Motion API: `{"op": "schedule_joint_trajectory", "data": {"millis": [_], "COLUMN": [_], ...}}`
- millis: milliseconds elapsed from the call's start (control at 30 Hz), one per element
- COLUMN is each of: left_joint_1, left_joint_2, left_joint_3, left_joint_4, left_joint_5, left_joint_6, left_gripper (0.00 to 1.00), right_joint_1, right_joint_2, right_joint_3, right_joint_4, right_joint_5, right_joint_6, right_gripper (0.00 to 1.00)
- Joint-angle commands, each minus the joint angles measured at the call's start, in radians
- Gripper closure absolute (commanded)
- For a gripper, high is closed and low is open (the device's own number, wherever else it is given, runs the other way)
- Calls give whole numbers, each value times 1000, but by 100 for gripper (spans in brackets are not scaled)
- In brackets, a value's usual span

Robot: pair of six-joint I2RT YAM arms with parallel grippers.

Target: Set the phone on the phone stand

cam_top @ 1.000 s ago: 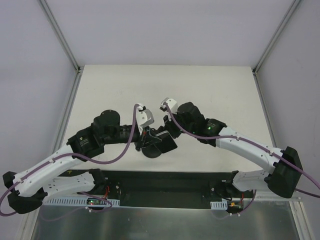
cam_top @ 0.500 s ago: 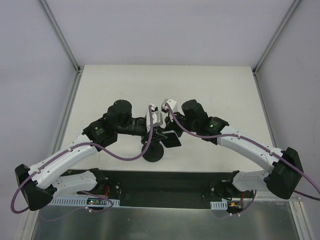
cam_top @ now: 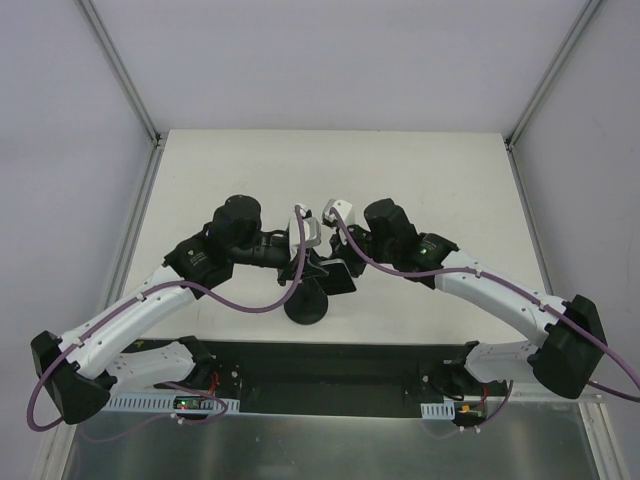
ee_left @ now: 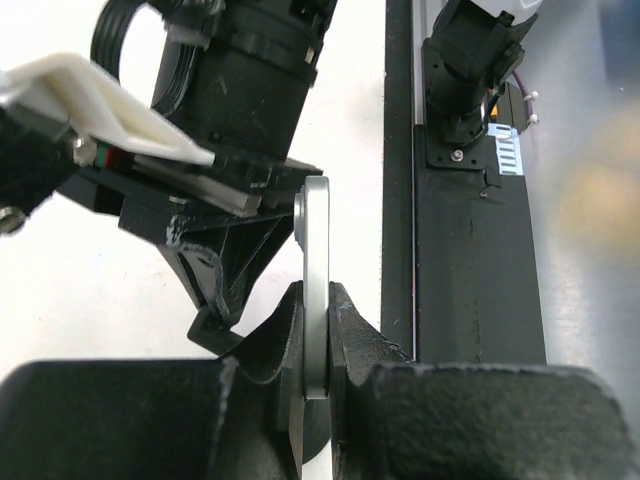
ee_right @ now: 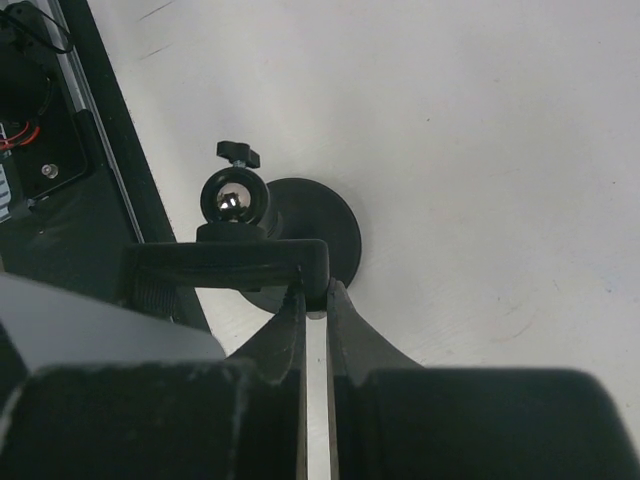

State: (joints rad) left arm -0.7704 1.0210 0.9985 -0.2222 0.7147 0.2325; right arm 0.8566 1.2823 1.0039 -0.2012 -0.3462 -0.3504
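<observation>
The thin glossy black phone with a silver edge (ee_left: pixel 316 250) is held in the air above the white desk (cam_top: pixel 400 170), just over the small black phone stand with a round disc base (cam_top: pixel 306 306). The left gripper (ee_left: pixel 316 325) is closed narrow on the phone's edge – both fingers press its two faces. The right gripper (ee_right: pixel 314 308) is closed at the end of the stand's black clamp. In the right wrist view the stand's black clamp cradle (ee_right: pixel 228 262) lies just beside the fingertips, with the shiny ball joint (ee_right: pixel 232 200) behind it. I cannot tell if the phone touches the cradle.
</observation>
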Motion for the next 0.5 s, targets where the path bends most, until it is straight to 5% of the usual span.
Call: {"op": "schedule_joint_trajectory", "data": {"millis": [0, 200, 467], "left_joint_1": [42, 51, 51], "left_joint_2": [14, 2, -61], "left_joint_3": [48, 54, 61], "left_joint_4": [31, 11, 6], "left_joint_5": [-34, -29, -199], "left_joint_6": [67, 44, -39], "left_gripper": [100, 100, 100], "right_joint_1": [-5, -8, -10], "right_joint_2": [-21, -26, -26], "right_joint_3": [62, 67, 53], "right_joint_4": [-4, -10, 23], "right_joint_5": [-99, -77, 5], "right_joint_6": [-22, -32, 8], "right_gripper": [99, 99, 99]}}
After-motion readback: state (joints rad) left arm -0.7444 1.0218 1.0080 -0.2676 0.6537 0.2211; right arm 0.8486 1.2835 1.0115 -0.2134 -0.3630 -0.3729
